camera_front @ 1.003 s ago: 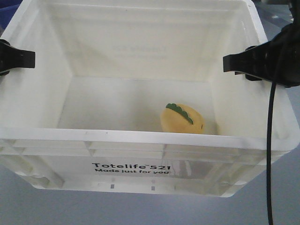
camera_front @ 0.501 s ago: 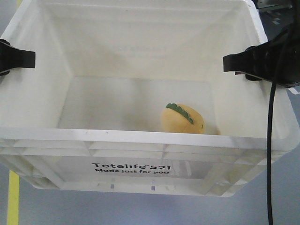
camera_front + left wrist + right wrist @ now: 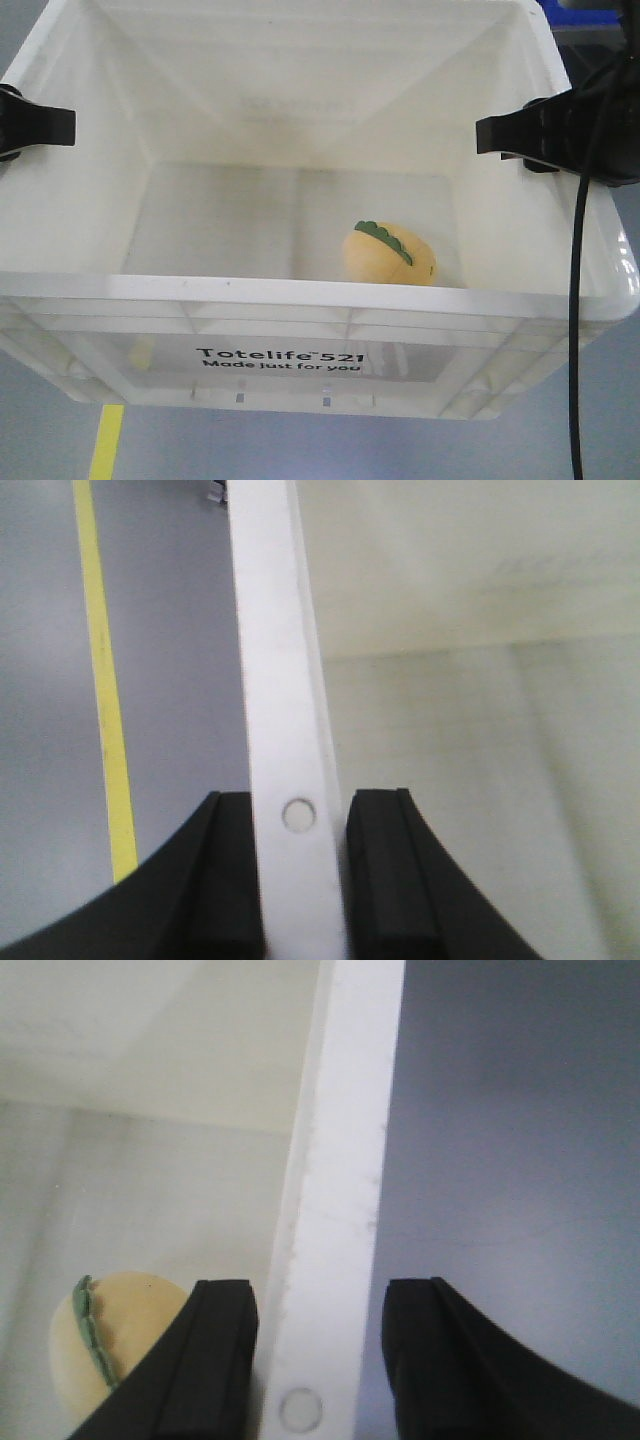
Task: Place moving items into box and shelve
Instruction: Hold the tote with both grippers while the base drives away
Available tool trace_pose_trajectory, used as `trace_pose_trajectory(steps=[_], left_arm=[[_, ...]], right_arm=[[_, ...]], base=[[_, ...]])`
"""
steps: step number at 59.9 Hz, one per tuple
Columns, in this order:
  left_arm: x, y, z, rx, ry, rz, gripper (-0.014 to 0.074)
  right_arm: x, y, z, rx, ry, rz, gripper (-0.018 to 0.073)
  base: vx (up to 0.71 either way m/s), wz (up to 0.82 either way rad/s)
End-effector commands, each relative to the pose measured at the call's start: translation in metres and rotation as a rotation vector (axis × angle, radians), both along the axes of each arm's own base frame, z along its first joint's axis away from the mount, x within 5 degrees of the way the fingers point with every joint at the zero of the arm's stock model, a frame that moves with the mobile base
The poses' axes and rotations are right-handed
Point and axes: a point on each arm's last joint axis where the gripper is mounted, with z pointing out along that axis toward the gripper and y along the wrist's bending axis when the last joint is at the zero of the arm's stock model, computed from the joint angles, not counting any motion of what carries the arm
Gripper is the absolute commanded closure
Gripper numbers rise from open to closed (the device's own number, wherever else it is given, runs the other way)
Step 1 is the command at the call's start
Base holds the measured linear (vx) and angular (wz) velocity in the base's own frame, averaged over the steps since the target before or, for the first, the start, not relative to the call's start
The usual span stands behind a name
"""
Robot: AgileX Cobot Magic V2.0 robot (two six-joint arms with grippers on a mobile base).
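The white box (image 3: 300, 292) with black "Totelife 521" print hangs above the floor, held by its two side rims. A yellow-orange plush toy (image 3: 390, 255) with a green leaf strip lies on the box's bottom, right of the middle. My left gripper (image 3: 40, 125) is clamped over the left rim (image 3: 275, 630), its fingers (image 3: 225, 880) pressed to either side. On the opposite side, my right gripper (image 3: 520, 135) straddles the right rim (image 3: 345, 1110), inner finger against the wall, next to the toy (image 3: 130, 1330).
Grey floor lies under the box, with a yellow line (image 3: 105, 440) at the lower left, also visible as a yellow line (image 3: 105, 700) in the left wrist view. A black cable (image 3: 578, 300) hangs by the right arm. Something blue (image 3: 590, 8) shows at the top right.
The floor under the box has shifted: the yellow line has come further into view at the lower left. The box, the toy and both grippers keep their places in the frame.
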Motion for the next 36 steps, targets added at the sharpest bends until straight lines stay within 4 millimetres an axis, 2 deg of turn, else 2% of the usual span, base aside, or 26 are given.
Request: trace_pose_trajectory(steps=[1,36], left_arm=[[-0.0043,0.0013,0.0308,-0.043,-0.214,-0.027,0.0456],[-0.0043,0.0013,0.0308,-0.043,-0.214,-0.027,0.0456]], right_arm=[[0.0000,-0.0079,0.0246,0.011,-0.154,-0.018,0.0412],[0.0000,-0.0079,0.0246,0.011,-0.154,-0.018,0.0412]], base=[[0.06,0.52],[0.08,0.44]])
